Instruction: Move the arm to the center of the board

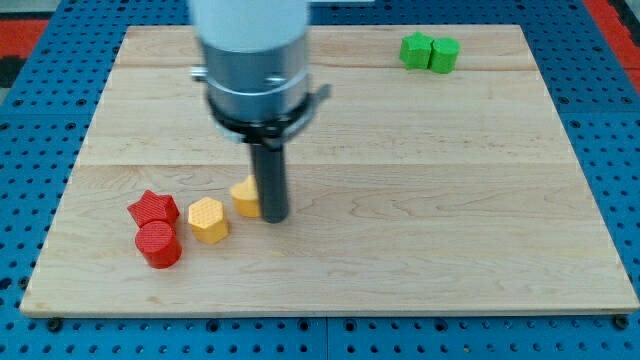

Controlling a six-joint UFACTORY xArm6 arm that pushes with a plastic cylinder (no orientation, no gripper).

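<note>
My tip (pixel 274 217) rests on the wooden board (pixel 420 200), left of the board's middle and toward the view's bottom. It touches the right side of a yellow block (pixel 245 196) that the rod partly hides. A yellow hexagonal block (pixel 207 220) lies just left of that. A red star block (pixel 153 208) and a red cylinder (pixel 158 245) sit further left, close together. Two green blocks (pixel 430 51) sit side by side near the view's top right.
The arm's grey and white body (pixel 255 60) hangs over the board's top left part. A blue pegboard surface (pixel 30 200) surrounds the board on all sides.
</note>
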